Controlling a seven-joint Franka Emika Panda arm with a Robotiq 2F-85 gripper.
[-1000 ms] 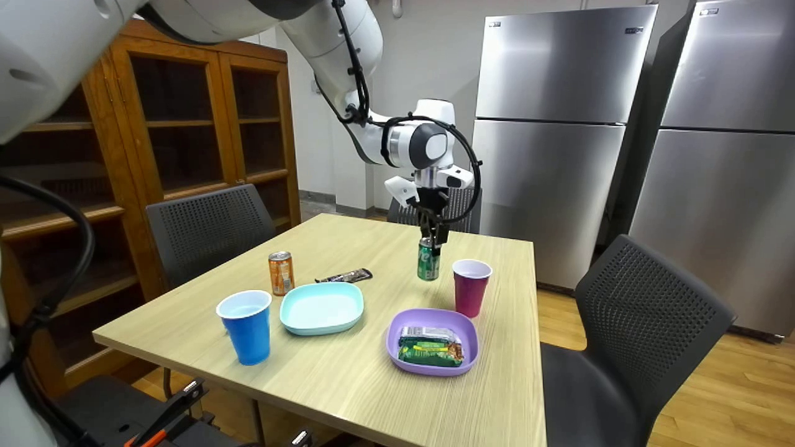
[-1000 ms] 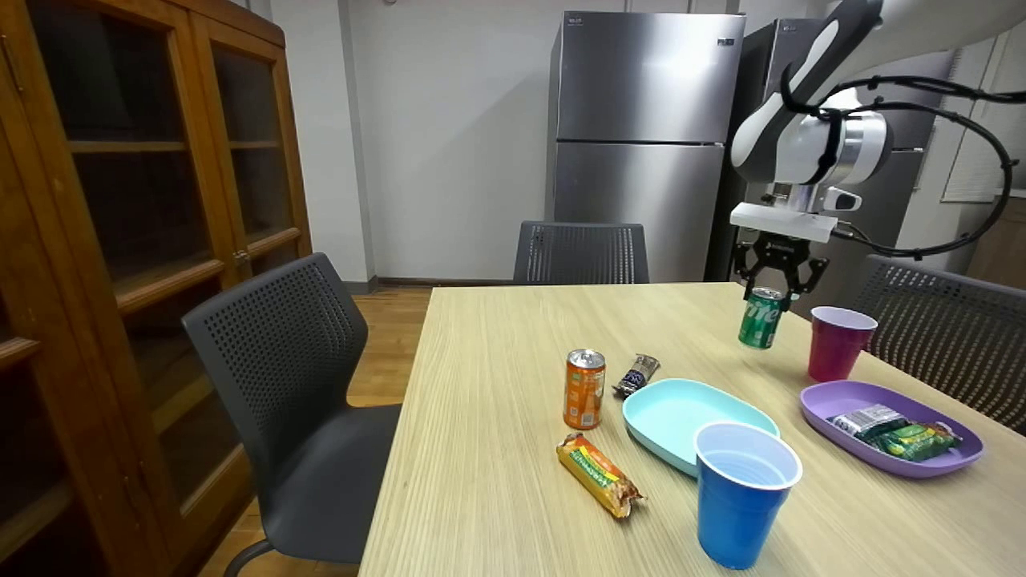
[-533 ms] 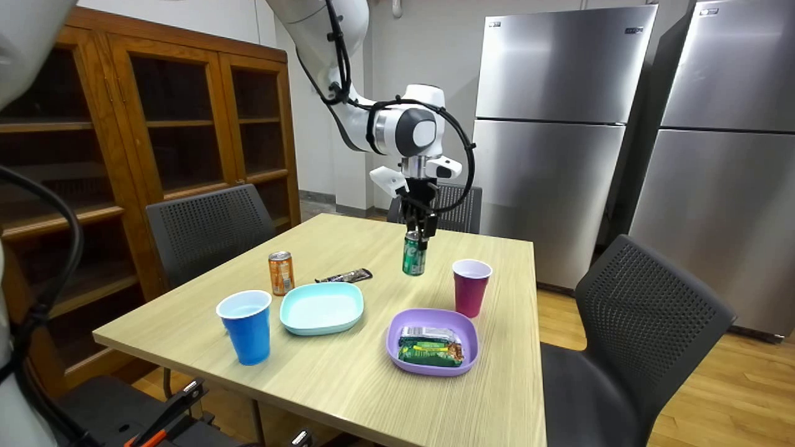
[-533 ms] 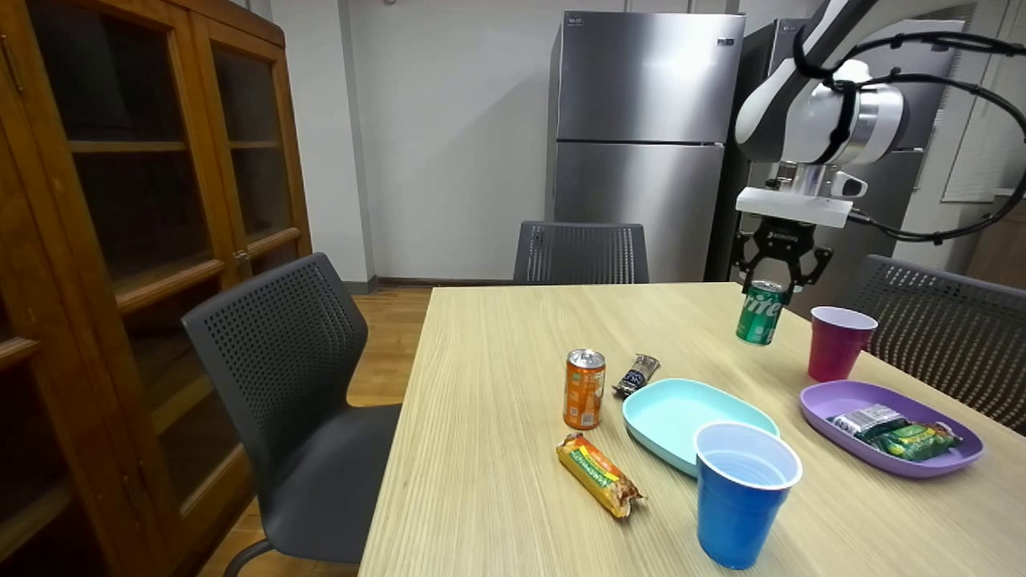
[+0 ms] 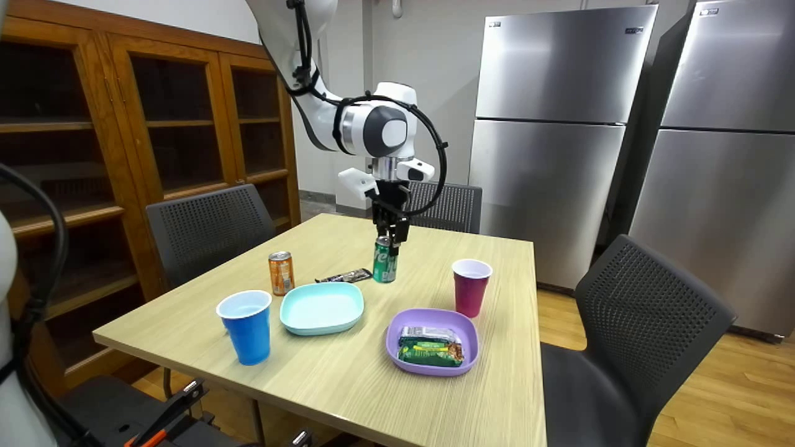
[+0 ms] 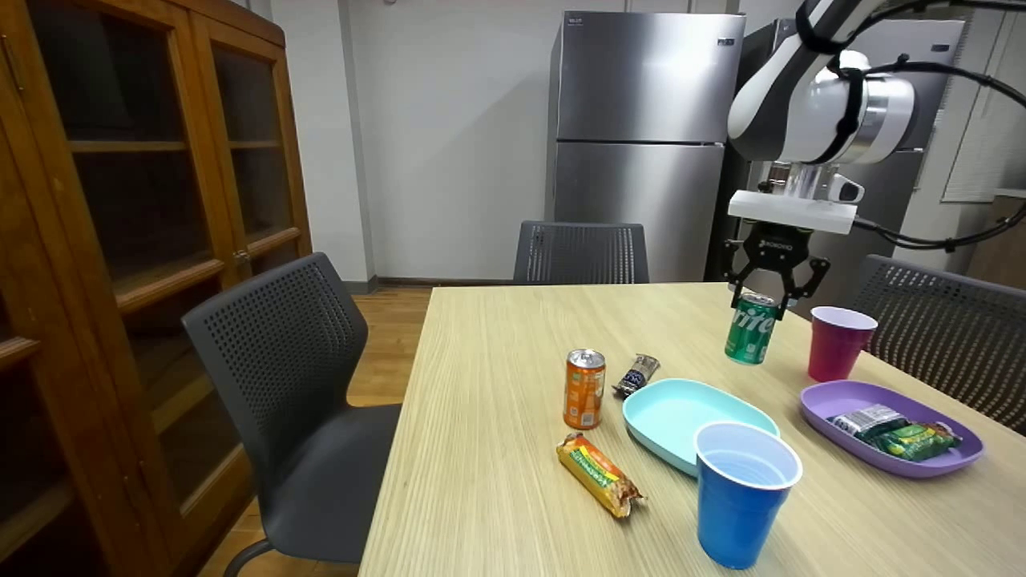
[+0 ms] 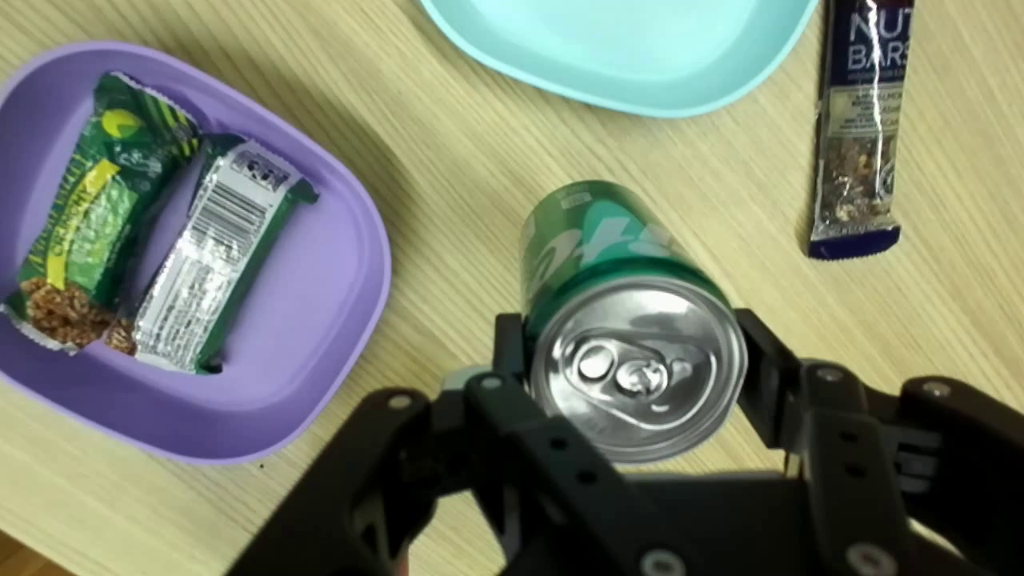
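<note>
Clasping the can [image 6: 749, 335], the claw [image 6: 758, 305] hangs near the red cup [image 6: 838, 349] in an exterior view. In an exterior view, contact with the table [image 5: 348, 379] is unclear. Wrist view: bar [image 7: 861, 136] nearby; likely carrying, calling for a level hold.

Wooden cabinet [image 6: 152, 280] — steel fridges [image 5: 549, 180]

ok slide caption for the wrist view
From the wrist: the gripper holds a green can; nearby, a purple tray with two wrapped bars, a turquoise tray and a nut bar.
</note>
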